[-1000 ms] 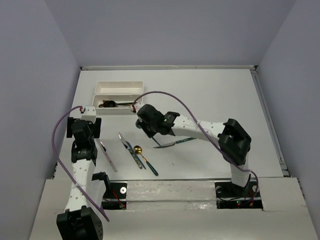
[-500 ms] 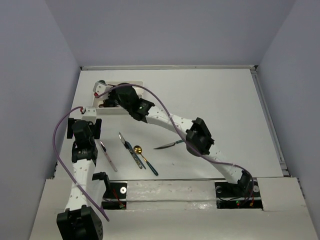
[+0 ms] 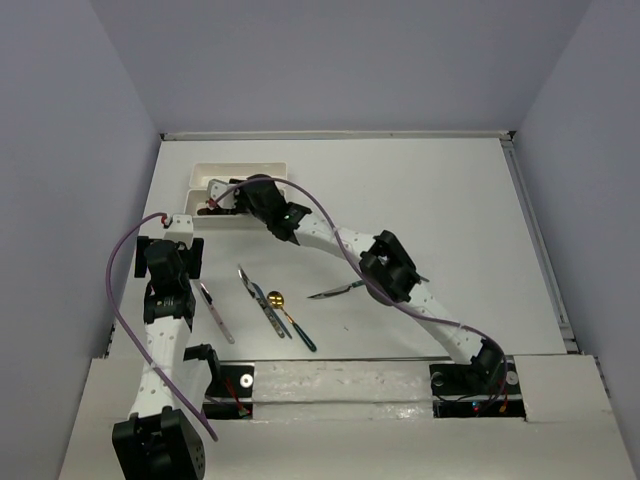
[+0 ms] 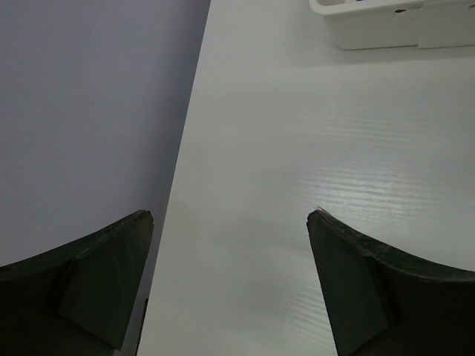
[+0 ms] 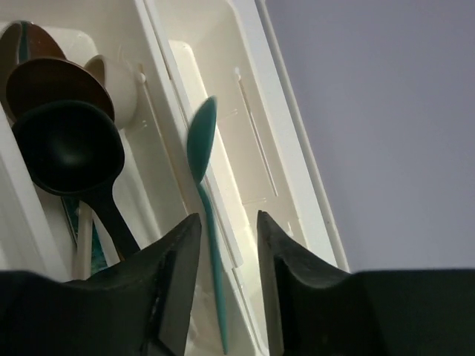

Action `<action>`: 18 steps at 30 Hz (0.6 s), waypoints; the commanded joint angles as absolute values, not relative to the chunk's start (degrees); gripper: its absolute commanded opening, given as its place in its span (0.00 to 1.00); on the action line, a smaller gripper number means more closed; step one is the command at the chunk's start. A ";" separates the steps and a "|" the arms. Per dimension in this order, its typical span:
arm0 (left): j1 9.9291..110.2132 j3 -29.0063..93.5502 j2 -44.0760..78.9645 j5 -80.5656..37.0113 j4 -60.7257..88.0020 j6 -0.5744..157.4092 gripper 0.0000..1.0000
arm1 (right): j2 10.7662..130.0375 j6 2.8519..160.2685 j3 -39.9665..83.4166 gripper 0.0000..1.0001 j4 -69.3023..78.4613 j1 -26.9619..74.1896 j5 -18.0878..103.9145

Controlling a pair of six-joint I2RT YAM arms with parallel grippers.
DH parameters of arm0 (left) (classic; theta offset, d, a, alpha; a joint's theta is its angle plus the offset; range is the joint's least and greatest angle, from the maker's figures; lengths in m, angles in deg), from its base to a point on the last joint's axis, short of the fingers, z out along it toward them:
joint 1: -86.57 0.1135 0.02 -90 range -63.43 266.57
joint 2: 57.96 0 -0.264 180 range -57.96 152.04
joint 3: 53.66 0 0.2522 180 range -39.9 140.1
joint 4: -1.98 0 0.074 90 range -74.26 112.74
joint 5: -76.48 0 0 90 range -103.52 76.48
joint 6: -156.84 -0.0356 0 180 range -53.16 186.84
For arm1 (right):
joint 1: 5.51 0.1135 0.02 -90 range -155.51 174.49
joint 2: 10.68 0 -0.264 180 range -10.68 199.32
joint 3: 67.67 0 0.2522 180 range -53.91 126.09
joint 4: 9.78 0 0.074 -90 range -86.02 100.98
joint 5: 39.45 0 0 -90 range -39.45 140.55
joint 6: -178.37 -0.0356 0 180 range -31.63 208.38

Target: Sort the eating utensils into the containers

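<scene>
Right gripper (image 5: 228, 219): over the two white trays at the table's far left, jaws parted narrowly, gap clearly wider than the slim handle running up between them, no pad seen pressing on it. Logged teal utensil (image 5: 202, 141) as slim and single-coloured, with a narrow pointed-oval head. Found it in the near tray, along the inner wall on the side next to the far tray; long axis along the tray, head pointing away from the wrist camera. Noted black, brown and beige spoon bowls (image 5: 67, 148) bunched at one end of the near tray. Left gripper (image 4: 230, 222): spread wide above the table (image 4: 297, 148), close to its left edge and the side wall (image 4: 89, 111). From above: several loose utensils (image 3: 272, 312) near the arm bases, with a wide stretch of tabletop to their right.
</scene>
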State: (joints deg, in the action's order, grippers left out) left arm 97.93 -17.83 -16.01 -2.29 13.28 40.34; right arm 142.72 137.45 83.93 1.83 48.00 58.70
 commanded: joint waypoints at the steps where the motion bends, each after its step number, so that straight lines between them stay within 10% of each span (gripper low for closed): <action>1: 98.08 -17.92 -15.77 -1.65 11.17 39.94 0.99 | 137.16 135.75 82.51 0.48 -0.50 48.89 57.85; 10: 98.08 -18.01 -16.13 -1.83 11.26 39.94 0.99 | 123.30 133.12 69.16 0.57 -0.15 51.78 67.30; 18: 98.08 -18.10 -16.57 -2.18 11.26 39.94 0.99 | 97.89 90.17 48.09 0.83 25.61 57.59 60.51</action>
